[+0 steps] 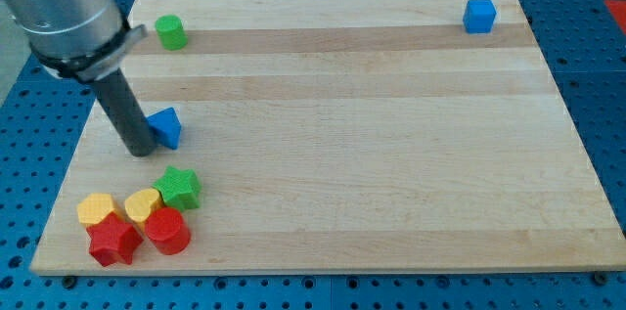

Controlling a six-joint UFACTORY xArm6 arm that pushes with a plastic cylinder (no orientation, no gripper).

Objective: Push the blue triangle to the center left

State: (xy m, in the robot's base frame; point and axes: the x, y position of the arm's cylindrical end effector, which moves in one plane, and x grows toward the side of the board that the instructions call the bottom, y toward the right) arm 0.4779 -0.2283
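**Blue triangle sitting right against my tip, left side of the board**

The blue triangle (166,126) is on the wooden board (352,154) at about mid-height near the view's left edge. My tip (142,151) is at roughly 8 o'clock from it, touching or as good as touching its left side. There are no jaws here, just a plain dark rod, so nothing is gripped.

The triangle's apex looks like it points toward 10 o'clock, flat side toward 4; I can't make out a real long axis.

Going outward: a green star (179,187) at 6 o'clock, then below that a yellow heart (143,205), a yellow block (96,208), a red star (113,241) and a red cylinder (167,232), all bunched together. A green cylinder (171,32) sits at 12 o'clock, and a blue cube (479,16) is far off at 2 o'clock.
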